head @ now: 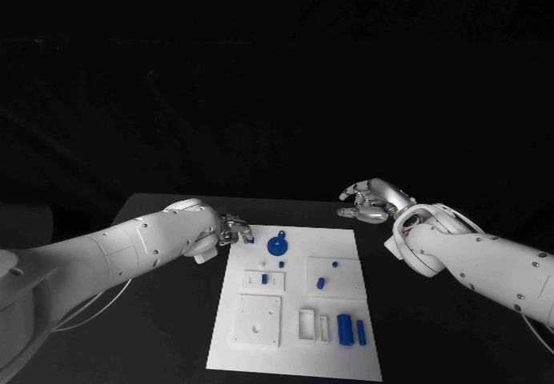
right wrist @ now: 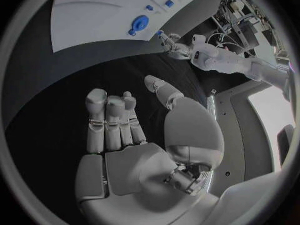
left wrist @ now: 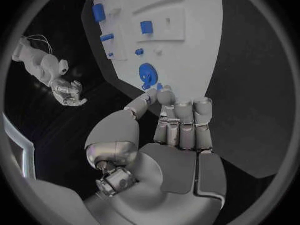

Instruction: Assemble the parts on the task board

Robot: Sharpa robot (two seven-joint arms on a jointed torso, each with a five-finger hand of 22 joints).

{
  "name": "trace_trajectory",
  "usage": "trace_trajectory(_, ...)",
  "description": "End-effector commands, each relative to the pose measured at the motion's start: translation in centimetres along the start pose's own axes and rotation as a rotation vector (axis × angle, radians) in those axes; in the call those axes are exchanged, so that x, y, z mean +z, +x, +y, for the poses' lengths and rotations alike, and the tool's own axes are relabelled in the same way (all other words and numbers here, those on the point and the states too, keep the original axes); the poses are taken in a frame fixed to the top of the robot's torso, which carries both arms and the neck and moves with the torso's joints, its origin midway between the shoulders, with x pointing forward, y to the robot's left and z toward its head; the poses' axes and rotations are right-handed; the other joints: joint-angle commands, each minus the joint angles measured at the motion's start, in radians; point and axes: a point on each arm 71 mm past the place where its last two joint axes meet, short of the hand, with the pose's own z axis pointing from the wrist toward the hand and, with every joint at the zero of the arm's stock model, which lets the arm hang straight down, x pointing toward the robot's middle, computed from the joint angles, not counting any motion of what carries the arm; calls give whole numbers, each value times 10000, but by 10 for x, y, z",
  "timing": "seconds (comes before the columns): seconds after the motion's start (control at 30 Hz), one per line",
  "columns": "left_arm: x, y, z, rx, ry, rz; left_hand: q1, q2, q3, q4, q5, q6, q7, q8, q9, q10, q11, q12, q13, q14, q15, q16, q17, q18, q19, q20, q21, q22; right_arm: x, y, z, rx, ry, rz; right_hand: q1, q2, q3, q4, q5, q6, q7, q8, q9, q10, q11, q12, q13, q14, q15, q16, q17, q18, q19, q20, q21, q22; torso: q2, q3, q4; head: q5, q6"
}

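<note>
Several parts: small blue pieces lie or stand on the white task board [head: 347,352] in the middle of the bench [head: 173,320].
Round blue part [head: 279,245]: at the board's far end, just beside the left hand.
Left hand [head: 234,230]: at the board's far left corner, fingers curled together, holding a small blue piece.
Right hand [head: 371,203]: off the board, above the bench, loosely curled and empty.
Handling: likely light, stiff plastic, smooth enough to slip.
Hold: pinch the round part's rim or raised centre.
</note>
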Motion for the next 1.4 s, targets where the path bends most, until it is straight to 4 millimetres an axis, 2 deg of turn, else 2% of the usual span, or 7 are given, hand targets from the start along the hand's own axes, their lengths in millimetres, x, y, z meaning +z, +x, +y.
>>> trace_trajectory(0.03, -9, -1, 1, -108, -24, -632, -107, -200, 1111, 158, -171, 643, -105, 435, 8, 288, -193, -40, -47, 427, -337, 58, -38, 165, 171, -1299, -28, -16, 0, 0, -2, -49, 2, 91, 4, 40, -20, 22, 64, -10, 78, 24, -9, 33, -36, 68, -13, 83, -1, 68, -11, 850, 21, -49, -51, 14, -75, -16, 97, -29, -42)
trace_trajectory(0.1, -15, 1, 4, -108, 19, -605, -190, -228, 1181, 155, -150, 737, -135, 478, 14, 364, -221, -30, -58, 489, -353, 77, -45, 174, 229, -1312, -16, -9, 0, 0, -2, -49, 7, 97, 4, 39, -20, 22, 65, -9, 78, 24, -9, 33, -36, 68, -14, 83, -1, 68, -12, 850, 21, -49, -51, 15, -99, -19, 108, 12, -55)
trace_trajectory(0.5, -41, 24, 16, 666, 432, -448, -348, -448, 1358, 153, -104, 1103, -282, 625, 20, 719, -365, 7, -102, 773, -445, 179, -58, 231, 449, -1374, 28, 20, 1, -1, -4, -68, 48, 92, 1, 39, -23, 25, 70, -7, 77, 26, -9, 33, -37, 73, -21, 83, -2, 69, -13, 850, 23, -48, -52, 17, -166, -36, 198, 45, -159)
trace_trajectory(0.6, -43, 33, 22, 629, 432, -339, -387, -518, 1372, 163, -54, 1251, -330, 677, 12, 865, -411, 23, -122, 876, -449, 225, -48, 244, 524, -1389, 43, 29, 1, 0, -3, -65, 41, 104, 1, 40, -23, 25, 72, -7, 77, 26, -9, 33, -37, 74, -23, 83, -2, 69, -13, 850, 23, -48, -53, 17, -158, -21, 178, 100, -173)
trace_trajectory(0.83, -49, 57, 19, 842, 660, 28, -399, -552, 1405, 152, -17, 1381, -375, 712, -7, 974, -456, -24, -213, 956, -407, 244, -52, 256, 580, -1400, 58, 44, 2, 0, -4, -73, 54, 107, 0, 42, -24, 26, 79, -6, 77, 27, -9, 33, -37, 76, -27, 84, -3, 69, -14, 850, 24, -48, -54, 19, -146, -33, 171, 122, -223)
trace_trajectory(1.13, -48, 82, 21, 1169, 833, 337, -449, -574, 1384, 171, -15, 1708, -482, 871, 29, 1034, -557, 1, -257, 1041, -394, 279, -45, 268, 659, -1412, 86, 65, 2, 0, -5, -86, 103, 140, -2, 46, -25, 28, 95, -7, 77, 27, -10, 32, -38, 79, -31, 84, -3, 69, -15, 850, 25, -48, -56, 20, -130, -19, 139, 175, -249)
trace_trajectory(1.4, -43, 89, 24, 1260, 787, 186, -469, -557, 1381, 170, -14, 1736, -502, 892, 38, 1045, -578, 14, -262, 1061, -394, 286, -43, 271, 677, -1414, 89, 69, 1, 0, -5, -92, 103, 182, -23, 49, -34, 41, 114, -9, 78, 26, -11, 28, -36, 82, -40, 83, -2, 68, -17, 850, 26, -45, -59, 22, -130, -17, 143, 135, -258)
